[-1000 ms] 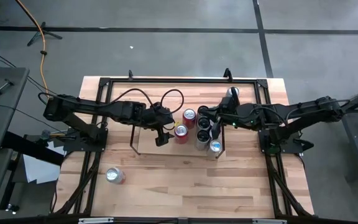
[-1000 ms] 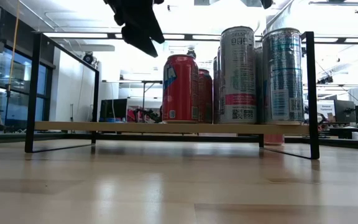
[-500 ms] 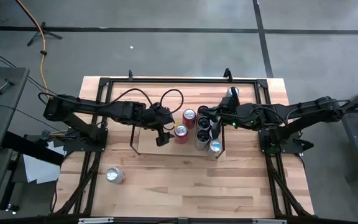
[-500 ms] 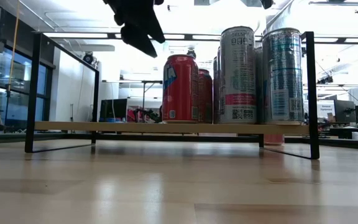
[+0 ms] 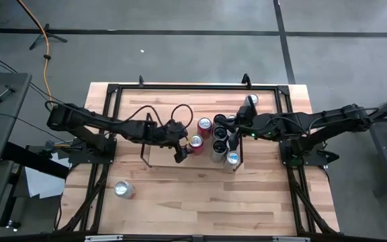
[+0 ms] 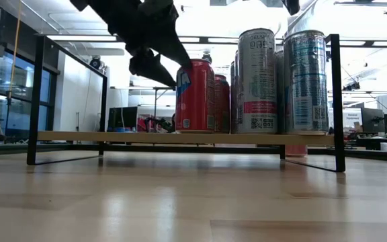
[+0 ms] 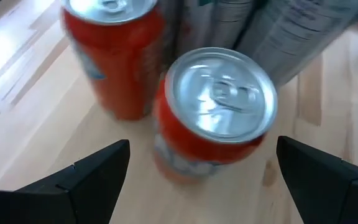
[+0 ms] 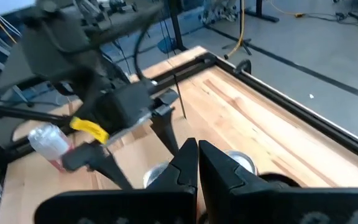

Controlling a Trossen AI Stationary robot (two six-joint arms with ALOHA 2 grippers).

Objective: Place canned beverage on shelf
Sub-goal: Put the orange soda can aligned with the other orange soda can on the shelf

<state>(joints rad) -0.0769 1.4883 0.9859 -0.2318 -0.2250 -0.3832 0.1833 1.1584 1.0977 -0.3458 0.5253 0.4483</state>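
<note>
The shelf (image 5: 160, 158) is a low light-wood board with black wire ends. On its right half stand two red cans (image 5: 195, 142) (image 5: 205, 126) and several taller dark and silver cans (image 6: 274, 81). My left gripper (image 7: 202, 144) is open and slants down at the nearer red can (image 7: 213, 112). One finger stands on each side of the can's top, clear of it. In the low view this gripper (image 6: 154, 67) hangs just left of that can (image 6: 195, 94). My right gripper (image 8: 196, 155) is shut and hovers above the tall cans (image 5: 237, 122).
A loose silver can (image 5: 123, 189) sits on the plank tabletop near the left front. Another can top (image 5: 251, 100) shows by the far black rail. The shelf's left half (image 6: 99, 136) is bare board. Black rails (image 5: 180, 87) frame the table.
My left gripper has come down and slightly toward the table's right, tipping further downward and rolling a little. It has ended beside the nearer red can's top. Its fingers have stayed open. The cans have not moved.
</note>
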